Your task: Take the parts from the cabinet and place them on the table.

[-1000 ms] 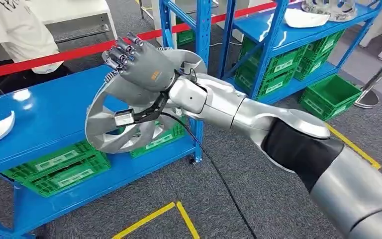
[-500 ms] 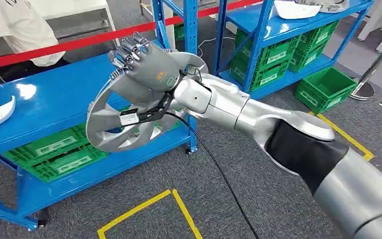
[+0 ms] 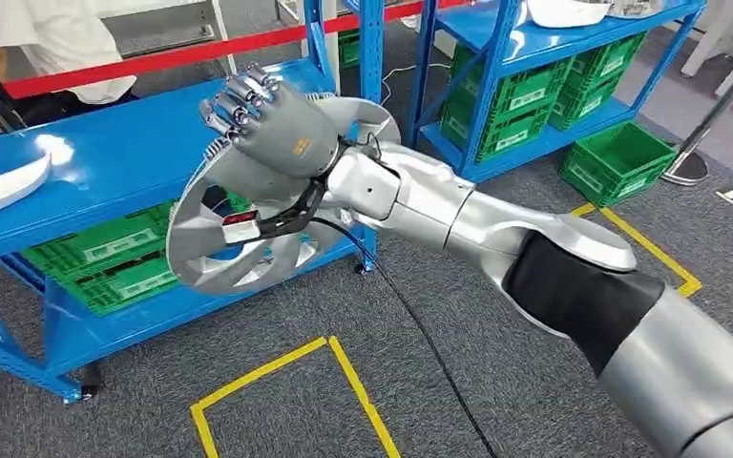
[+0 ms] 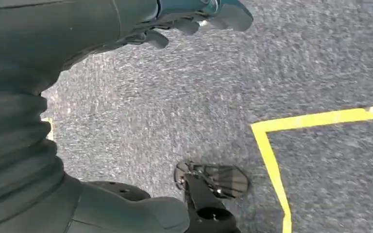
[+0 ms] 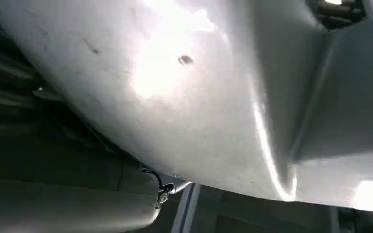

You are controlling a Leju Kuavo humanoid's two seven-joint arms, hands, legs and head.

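I'm holding silver wheel part [image 3: 239, 229] w/ right hand [image 3: 272, 129], fingers clamping its rim, above blue counter [image 3: 115, 162] near edge. Pick done; placement pending. Left hand [image 4: 194, 17] hanging, state unclear.

The right hand [image 3: 272, 134] covers the upper part of the grey wheel cover [image 3: 210, 253], so its finger contact underneath is hidden. At ten o'clock a white part [image 3: 5, 186] on the blue surface [image 3: 115, 162] is cut by the picture's edge, as is the person [image 3: 48, 38]. The left hand [image 4: 194, 17] is blurred, its fingers' set unclear. The right wrist view sits too close; the cover's outline runs off the top and right edges.
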